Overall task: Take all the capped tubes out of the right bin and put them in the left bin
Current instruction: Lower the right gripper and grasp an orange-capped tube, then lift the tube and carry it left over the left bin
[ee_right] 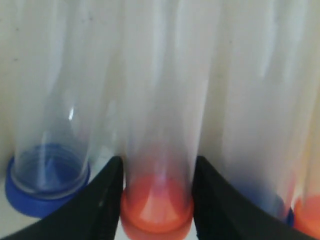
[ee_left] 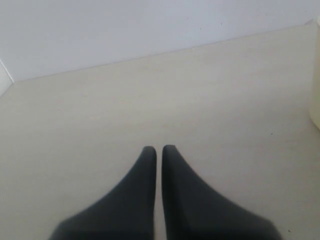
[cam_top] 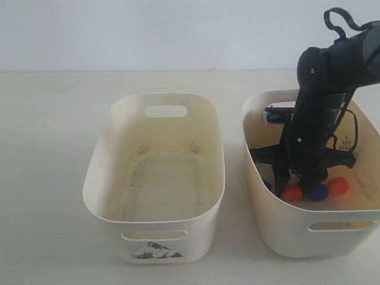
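**Operator:** I've got a pale surface [cam_top: 47,178] running back to a plain white wall [cam_top: 148,29]. Both bins sit on it side by side, a little apart.

**Spotter:** What's your right gripper doing?

**Operator:** The right gripper [ee_right: 159,162] is down inside the right bin [cam_top: 297,231]. It is clamped around the orange-capped tube [ee_right: 157,210]. I see a dark finger [ee_right: 100,205] pressed against each side of the tube, just above the cap.

**Spotter:** And around it?

**Operator:** The tubes lie in a row, close together. Their caps point toward the bin's near wall in the exterior view. A blue-capped tube [ee_right: 47,185] is just beside the held one. On the other side I see a second blue cap [cam_top: 316,192], then a second orange cap [cam_top: 338,186]. That makes four caps, and every one of them is in the right bin.

**Spotter:** How does the arm come in?

**Operator:** The right arm [cam_top: 314,107] drops almost straight down over the back half of the bin. It hides most of the clear tube bodies from the exterior camera.

**Spotter:** The other bin?

**Operator:** The left bin [cam_top: 101,178] stands upright. Its floor is speckled with dirt, and there is a dark torn label [cam_top: 155,252] under the front handle slot.

**Spotter:** Left side?

**Operator:** The left gripper [ee_left: 159,148] is clenched with only a hairline between the fingers, and it is gripping nothing. It hangs over bare surface. A cream edge [ee_left: 316,90] shows at the side of that view, and I can't tell which bin it belongs to.
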You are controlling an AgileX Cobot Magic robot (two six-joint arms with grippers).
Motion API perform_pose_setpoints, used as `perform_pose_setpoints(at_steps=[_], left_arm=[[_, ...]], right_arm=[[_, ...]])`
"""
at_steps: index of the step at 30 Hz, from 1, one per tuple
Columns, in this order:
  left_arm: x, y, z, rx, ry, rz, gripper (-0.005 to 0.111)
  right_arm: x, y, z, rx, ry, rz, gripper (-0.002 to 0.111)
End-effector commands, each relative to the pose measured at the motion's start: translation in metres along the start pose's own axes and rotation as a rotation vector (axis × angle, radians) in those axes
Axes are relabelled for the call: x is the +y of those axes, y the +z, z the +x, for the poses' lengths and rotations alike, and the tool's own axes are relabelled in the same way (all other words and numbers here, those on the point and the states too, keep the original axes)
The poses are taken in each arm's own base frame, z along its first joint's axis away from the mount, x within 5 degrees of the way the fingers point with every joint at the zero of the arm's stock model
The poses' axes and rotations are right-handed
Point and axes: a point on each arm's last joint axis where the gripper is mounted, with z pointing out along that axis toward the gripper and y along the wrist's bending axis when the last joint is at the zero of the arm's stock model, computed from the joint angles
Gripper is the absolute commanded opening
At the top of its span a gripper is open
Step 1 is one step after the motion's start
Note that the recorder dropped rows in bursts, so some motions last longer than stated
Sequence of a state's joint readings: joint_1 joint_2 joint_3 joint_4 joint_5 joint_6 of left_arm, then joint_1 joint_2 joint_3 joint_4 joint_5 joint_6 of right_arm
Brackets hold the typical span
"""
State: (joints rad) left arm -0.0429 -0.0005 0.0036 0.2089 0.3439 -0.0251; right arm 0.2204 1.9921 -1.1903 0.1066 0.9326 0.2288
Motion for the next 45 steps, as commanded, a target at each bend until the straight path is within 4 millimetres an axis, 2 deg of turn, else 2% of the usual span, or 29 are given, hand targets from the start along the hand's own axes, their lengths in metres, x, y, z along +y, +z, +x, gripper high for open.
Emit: perform_pose_setpoints(at_steps=[1, 4, 7, 11, 15, 16, 17, 18, 19, 20, 21, 24, 25, 27, 29, 32, 33, 35, 36, 45], left_arm=[[0.000, 0.000, -0.002, -0.007, -0.012, 0.002, 0.004], [0.000, 0.000, -0.002, -0.007, -0.012, 0.002, 0.004], [0.000, 0.000, -0.002, -0.007, -0.012, 0.002, 0.004], [0.000, 0.000, -0.002, -0.007, -0.012, 0.002, 0.004], [0.000, 0.000, -0.002, -0.007, -0.012, 0.002, 0.004], [0.000, 0.000, -0.002, -0.007, -0.012, 0.002, 0.004], [0.000, 0.000, -0.002, -0.007, -0.012, 0.002, 0.004], [0.000, 0.000, -0.002, -0.007, -0.012, 0.002, 0.004], [0.000, 0.000, -0.002, -0.007, -0.012, 0.002, 0.004], [0.000, 0.000, -0.002, -0.007, -0.012, 0.002, 0.004], [0.000, 0.000, -0.002, -0.007, -0.012, 0.002, 0.004], [0.000, 0.000, -0.002, -0.007, -0.012, 0.002, 0.004], [0.000, 0.000, -0.002, -0.007, -0.012, 0.002, 0.004], [0.000, 0.000, -0.002, -0.007, -0.012, 0.002, 0.004], [0.000, 0.000, -0.002, -0.007, -0.012, 0.002, 0.004], [0.000, 0.000, -0.002, -0.007, -0.012, 0.002, 0.004], [0.000, 0.000, -0.002, -0.007, -0.012, 0.002, 0.004], [0.000, 0.000, -0.002, -0.007, -0.012, 0.002, 0.004], [0.000, 0.000, -0.002, -0.007, -0.012, 0.002, 0.004], [0.000, 0.000, -0.002, -0.007, -0.012, 0.002, 0.004]], right_arm=[[0.001, 0.003, -0.001, -0.020, -0.036, 0.017, 0.000], [0.001, -0.011, 0.004, -0.025, -0.067, 0.018, 0.000], [0.000, -0.034, 0.012, -0.037, -0.088, 0.014, 0.000], [-0.002, -0.076, 0.032, -0.080, -0.128, 0.002, 0.000], [-0.002, -0.122, 0.053, -0.206, -0.140, -0.053, 0.000], [0.000, -0.131, 0.058, -0.239, -0.150, -0.089, 0.000], [0.007, -0.153, 0.069, -0.330, -0.184, -0.200, 0.000], [0.010, -0.163, 0.074, -0.371, -0.201, -0.256, 0.000], [0.022, -0.180, 0.083, -0.450, -0.265, -0.406, 0.000], [0.027, -0.186, 0.085, -0.489, -0.316, -0.458, 0.000], [0.041, -0.193, 0.089, -0.545, -0.403, -0.561, 0.000], [0.068, -0.191, 0.094, -0.599, -0.549, -0.594, 0.000], [0.084, -0.184, 0.095, -0.614, -0.605, -0.574, 0.000], [0.100, -0.172, 0.092, -0.624, -0.644, -0.539, 0.001], [0.110, -0.156, 0.089, -0.590, -0.676, -0.502, 0.014], [0.114, -0.137, 0.079, -0.527, -0.639, -0.488, 0.044], [0.115, -0.135, 0.078, -0.515, -0.612, -0.493, 0.042], [0.115, -0.135, 0.078, -0.509, -0.591, -0.498, 0.018], [0.114, -0.136, 0.078, -0.515, -0.597, -0.492, 0.000], [0.108, -0.152, 0.085, -0.569, -0.608, -0.475, 0.001]])
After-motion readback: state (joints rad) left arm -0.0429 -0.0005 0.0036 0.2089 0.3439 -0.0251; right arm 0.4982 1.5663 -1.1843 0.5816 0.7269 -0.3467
